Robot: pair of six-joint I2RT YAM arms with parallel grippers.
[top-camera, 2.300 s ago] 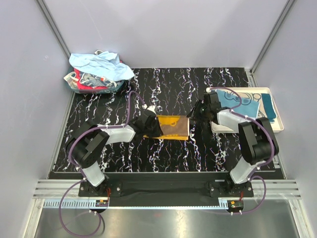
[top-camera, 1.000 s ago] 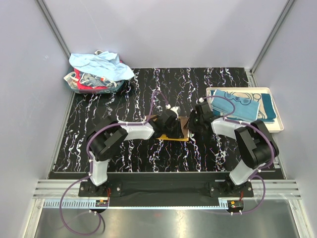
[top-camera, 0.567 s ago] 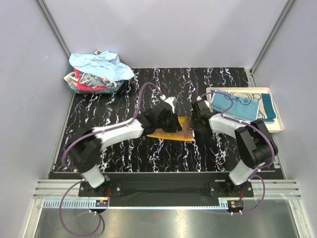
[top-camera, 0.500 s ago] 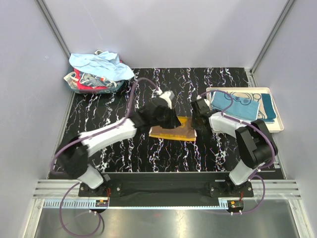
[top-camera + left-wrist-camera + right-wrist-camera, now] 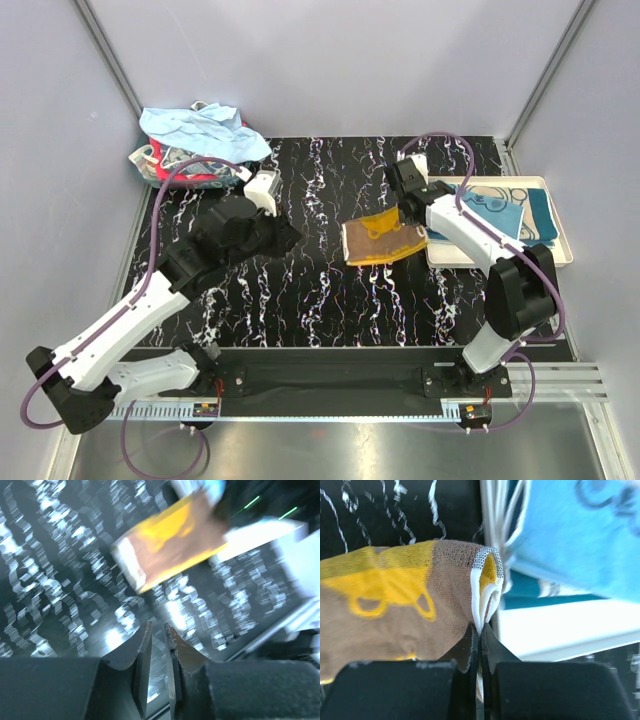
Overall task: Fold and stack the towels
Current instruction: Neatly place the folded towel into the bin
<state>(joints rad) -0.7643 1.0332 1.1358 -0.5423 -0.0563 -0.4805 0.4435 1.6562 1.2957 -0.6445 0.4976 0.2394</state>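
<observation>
A folded orange-yellow and brown towel (image 5: 380, 238) hangs just left of the white tray (image 5: 446, 256). My right gripper (image 5: 409, 220) is shut on its right edge. In the right wrist view the fingertips (image 5: 480, 630) pinch the towel's white folded hem (image 5: 395, 610) beside the tray (image 5: 555, 630). My left gripper (image 5: 290, 238) is off to the left over the black marbled table. Its jaws (image 5: 158, 627) stand a little apart with nothing between them, and the towel (image 5: 170, 540) shows blurred ahead.
On the tray lie a folded light blue towel (image 5: 490, 205) over a teal one (image 5: 543, 215); both show in the right wrist view (image 5: 585, 535) (image 5: 535, 600). A heap of light blue and red towels (image 5: 195, 145) sits at the back left corner.
The left gripper let go of the towel and drew back to the left. The right gripper shut on the towel's edge and carried it right and back, up to the tray.
</observation>
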